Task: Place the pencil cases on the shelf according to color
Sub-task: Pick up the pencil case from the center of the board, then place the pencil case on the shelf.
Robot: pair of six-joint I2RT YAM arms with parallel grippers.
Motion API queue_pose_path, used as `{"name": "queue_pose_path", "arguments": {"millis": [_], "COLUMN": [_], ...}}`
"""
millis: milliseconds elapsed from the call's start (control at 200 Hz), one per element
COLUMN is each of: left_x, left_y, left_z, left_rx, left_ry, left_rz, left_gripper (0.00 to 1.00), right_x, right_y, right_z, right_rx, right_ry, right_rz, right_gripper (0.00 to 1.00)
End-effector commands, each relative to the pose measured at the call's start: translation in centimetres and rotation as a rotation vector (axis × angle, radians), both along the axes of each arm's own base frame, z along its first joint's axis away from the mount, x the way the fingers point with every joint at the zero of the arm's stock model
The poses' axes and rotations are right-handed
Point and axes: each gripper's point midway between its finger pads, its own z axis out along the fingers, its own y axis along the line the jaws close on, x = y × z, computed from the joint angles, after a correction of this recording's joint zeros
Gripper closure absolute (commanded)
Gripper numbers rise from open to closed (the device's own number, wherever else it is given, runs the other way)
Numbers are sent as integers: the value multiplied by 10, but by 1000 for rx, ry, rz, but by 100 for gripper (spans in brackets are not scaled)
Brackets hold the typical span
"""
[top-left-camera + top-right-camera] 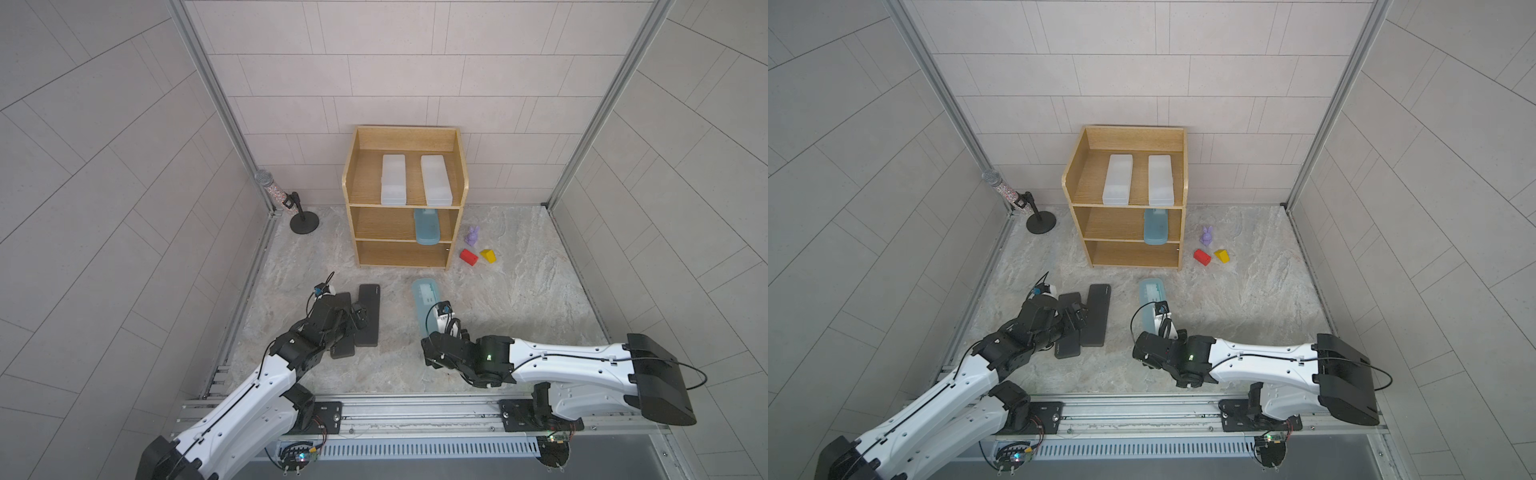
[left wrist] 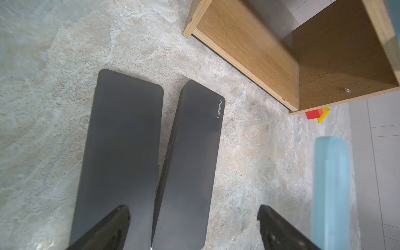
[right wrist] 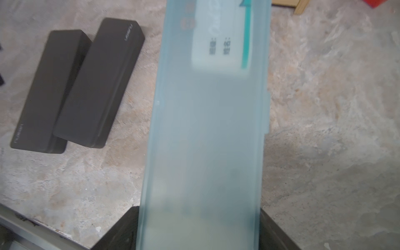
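The light-wood shelf (image 1: 405,139) stands at the back of the counter (image 1: 519,311), against the wall. Its top level, walled by a raised rim, holds one frosted white pencil case (image 1: 393,178) and a second white pencil case (image 1: 436,179). They lie flat side by side with a gap between them, their long sides running front to back. The middle level holds a shelved teal pencil case (image 1: 426,227), which lies lengthwise with its near end just over the front edge.

In front of the shelf and apart from it is the other teal pencil case (image 3: 205,129), translucent, with a white label showing at its far end. The right end effector (image 3: 198,216) is clenched on its near end, one finger flat against each long side. Whether its far end rests on the counter cannot be told.

Toward the left arm, two matte black cases lie on the counter, side by side: the plain-topped black pencil case (image 2: 121,140) and the lettered black pencil case (image 2: 194,151). The left end effector (image 2: 193,207) hangs over their near ends, released, its fingers spread wide and grasping nothing. The lettered case lies under the gap.

Beside the shelf, on the counter, sit a purple rabbit figure (image 1: 472,235), a red block (image 1: 468,257) and a yellow block (image 1: 488,255).
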Motion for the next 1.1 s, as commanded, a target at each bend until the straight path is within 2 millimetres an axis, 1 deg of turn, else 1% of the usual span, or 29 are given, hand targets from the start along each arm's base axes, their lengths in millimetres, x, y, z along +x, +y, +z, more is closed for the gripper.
{"name": "queue_pose_path", "arguments": {"millis": [0, 120, 235, 355, 490, 715, 901, 1096], "left_x": [13, 17, 20, 24, 30, 40, 48, 54], "left_y": [-3, -7, -6, -5, -5, -2, 3, 5], "left_z": [12, 15, 19, 22, 22, 18, 20, 23], "left_rx": [-2, -6, 0, 7, 5, -24, -44, -68], "left_ry": [-33, -35, -47, -53, -47, -36, -37, -39], "left_rz": [10, 5, 10, 13, 12, 26, 35, 29], "left_gripper": [0, 0, 0, 0, 0, 0, 0, 0], "right_x": [16, 33, 47, 65, 92, 137, 173, 210], "right_y": [3, 2, 6, 17, 27, 48, 65, 71], "right_z": [36, 60, 81, 94, 105, 114, 109, 101], "right_rx": [36, 78, 97, 103, 104, 112, 96, 75], "right_ry": [-82, -103, -135, -142, -156, -169, -164, -161], "right_rz": [46, 60, 70, 82, 52, 25, -1, -58], "right_gripper": [60, 60, 60, 60, 61, 61, 62, 61]}}
